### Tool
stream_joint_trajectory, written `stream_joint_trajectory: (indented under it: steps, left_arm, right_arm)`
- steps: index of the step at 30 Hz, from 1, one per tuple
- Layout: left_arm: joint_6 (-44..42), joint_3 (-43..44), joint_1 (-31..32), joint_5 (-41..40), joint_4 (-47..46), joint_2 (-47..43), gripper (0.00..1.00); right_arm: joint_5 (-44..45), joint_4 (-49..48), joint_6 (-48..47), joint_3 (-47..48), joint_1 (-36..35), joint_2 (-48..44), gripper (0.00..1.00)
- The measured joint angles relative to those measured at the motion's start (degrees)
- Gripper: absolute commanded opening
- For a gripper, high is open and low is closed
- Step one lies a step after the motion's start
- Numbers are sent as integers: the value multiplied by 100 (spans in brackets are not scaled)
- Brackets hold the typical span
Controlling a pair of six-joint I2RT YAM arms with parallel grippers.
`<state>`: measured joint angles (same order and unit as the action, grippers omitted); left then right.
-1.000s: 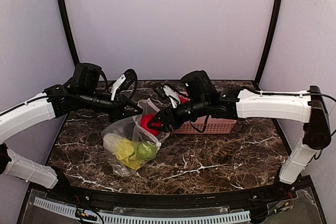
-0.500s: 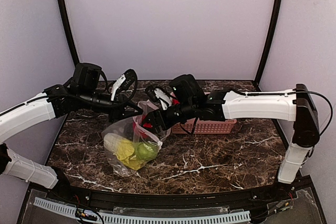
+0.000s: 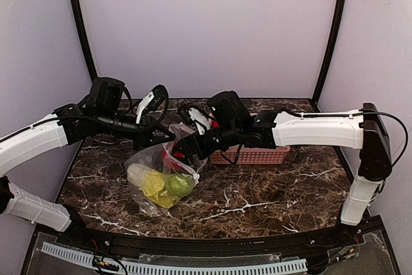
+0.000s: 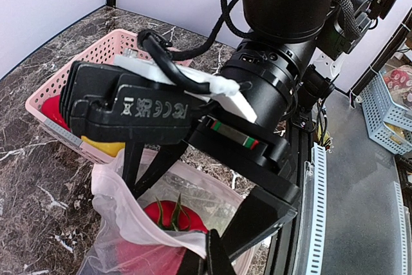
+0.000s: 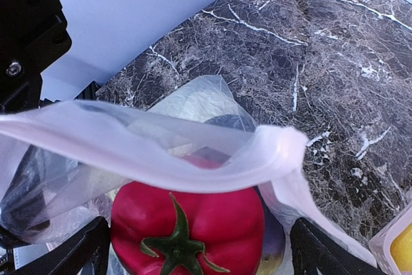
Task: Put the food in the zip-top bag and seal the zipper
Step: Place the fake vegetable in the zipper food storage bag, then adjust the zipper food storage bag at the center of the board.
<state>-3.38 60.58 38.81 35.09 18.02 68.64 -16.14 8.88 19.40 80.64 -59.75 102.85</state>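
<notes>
The clear zip-top bag (image 3: 151,172) lies on the marble table with the yellow-green cabbage (image 3: 145,181) and a green round piece (image 3: 179,185) inside. My left gripper (image 3: 161,138) (image 4: 207,259) is shut on the bag's upper mouth edge and holds it up. The zipper (image 5: 161,140) along that edge is unsealed, so the mouth gapes. My right gripper (image 3: 182,152) (image 5: 196,249) reaches into the mouth, jaws spread wide. The red tomato sits stem-up between its fingers inside the bag, with a gap beside it.
The pink lattice basket (image 3: 257,154) (image 4: 71,62) stands behind the bag at centre right, under my right arm. A yellow piece (image 4: 106,147) and a red piece (image 4: 51,107) lie in it. My right wrist hangs close over my left gripper.
My right gripper carried the red tomato leftward into the bag's mouth, then spread its jaws. The left gripper kept its hold on the bag's edge.
</notes>
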Motion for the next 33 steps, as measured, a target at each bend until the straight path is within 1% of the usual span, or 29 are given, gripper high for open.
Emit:
stream_joint_trajectory:
  steps: [4,9,17,21,24,30,33]
  left_arm:
    - [0,0,0,0,0,0,1]
    - [0,0,0,-4,-2,0,1]
    - [0,-7,0,-28,-4,-31,1]
    - [0,-31,0,-35,-26,-55,1]
    - [0,-33,0,-39,-31,-55,1]
    - [0,-33,0,-42,-35,-55,1]
    - [0,-35,0,-42,-37,-55,1]
  right_arm:
    - [105,0,-57,-39,0,-63,99]
    - [223,11,-144,-138,-2,-275,98]
    - [466,17,-173,-479,-2,-953,98]
    - [717,44,-76,-726,4,-1259,92]
    - [861,122,98,-925,48,-1366,83]
    - [992,498,605,-1104,245,-1329,69]
    - [999,535,752,-1102,306,-1204,63]
